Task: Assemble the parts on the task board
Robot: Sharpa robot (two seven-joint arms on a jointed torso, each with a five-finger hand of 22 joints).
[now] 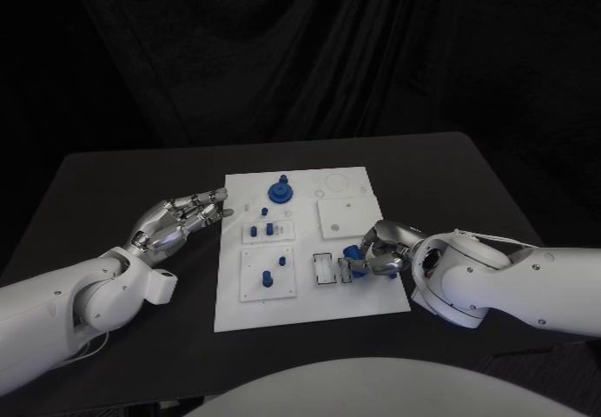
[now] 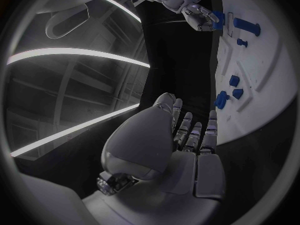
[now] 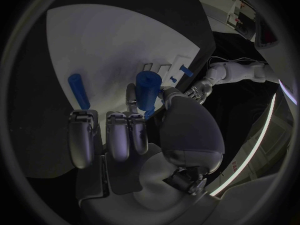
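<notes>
The white task board (image 1: pixel 357 300) lies mid-table. My right hand (image 1: pixel 383 246) is at the board's right edge and pinches a blue cylinder (image 1: pixel 354 259) just beside a small slotted fixture (image 1: pixel 326 268). The right wrist view shows this cylinder (image 3: pixel 148 88) upright between thumb and fingers (image 3: pixel 119 135), with another blue peg (image 3: pixel 78 90) lying on the board (image 3: pixel 106 45). My left hand (image 1: pixel 183 221) hovers at the board's left edge, fingers spread, holding nothing. In the left wrist view its fingers (image 2: pixel 190 132) point toward small blue parts (image 2: pixel 228 92).
A blue gear-like part with a peg (image 1: pixel 280 189) stands at the board's far end. Small blue pieces (image 1: pixel 266 230) sit in a middle panel and a blue peg (image 1: pixel 268 279) stands in the near-left panel. A blank square panel (image 1: pixel 346 217) lies right of centre.
</notes>
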